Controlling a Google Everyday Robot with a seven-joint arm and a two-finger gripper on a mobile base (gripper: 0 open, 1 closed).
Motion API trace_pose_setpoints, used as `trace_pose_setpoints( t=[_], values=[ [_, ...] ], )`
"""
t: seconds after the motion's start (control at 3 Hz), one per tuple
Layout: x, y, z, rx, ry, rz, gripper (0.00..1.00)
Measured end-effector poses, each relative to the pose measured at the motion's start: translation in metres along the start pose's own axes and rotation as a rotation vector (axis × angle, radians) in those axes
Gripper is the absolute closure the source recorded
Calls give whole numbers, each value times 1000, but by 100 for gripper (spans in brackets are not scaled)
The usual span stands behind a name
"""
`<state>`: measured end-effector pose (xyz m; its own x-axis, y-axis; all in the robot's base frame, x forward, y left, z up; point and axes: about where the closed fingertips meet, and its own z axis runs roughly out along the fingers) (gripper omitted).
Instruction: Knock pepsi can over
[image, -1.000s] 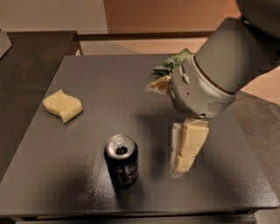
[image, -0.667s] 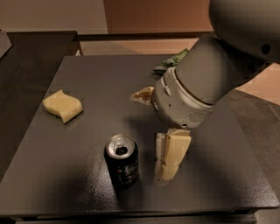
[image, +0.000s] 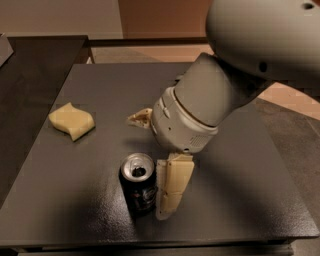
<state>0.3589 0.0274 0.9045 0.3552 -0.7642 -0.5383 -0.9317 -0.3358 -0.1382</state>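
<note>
Claw beside the upright can – spread wide, gripping nothing

The dark can (image: 139, 194) stands upright at the lower middle of the frame, near the front edge of the dark counter (image: 240, 195), its silver top and opened tab facing up. The claw (image: 148, 165) hangs from the big grey arm that fills the upper right. One pale finger (image: 172, 189) points down, just to the right of the can and close against its side – whether it touches, I cannot tell. The other finger (image: 140, 118) juts toward the upper left, well apart from the first. A pale yellow wavy sponge (image: 71, 120) lies at the left of the counter, well apart from the can.
</note>
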Motion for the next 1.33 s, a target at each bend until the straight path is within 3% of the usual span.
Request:
trace_pose_setpoints(
  t=[0.33, 0.67, 1.33],
  values=[
    [-2, 1, 10, -28, -14, -8, 1],
    [-2, 3, 15, -56, -26, -11, 18],
    [-6, 5, 10, -77, -57, -18, 65]
  ],
)
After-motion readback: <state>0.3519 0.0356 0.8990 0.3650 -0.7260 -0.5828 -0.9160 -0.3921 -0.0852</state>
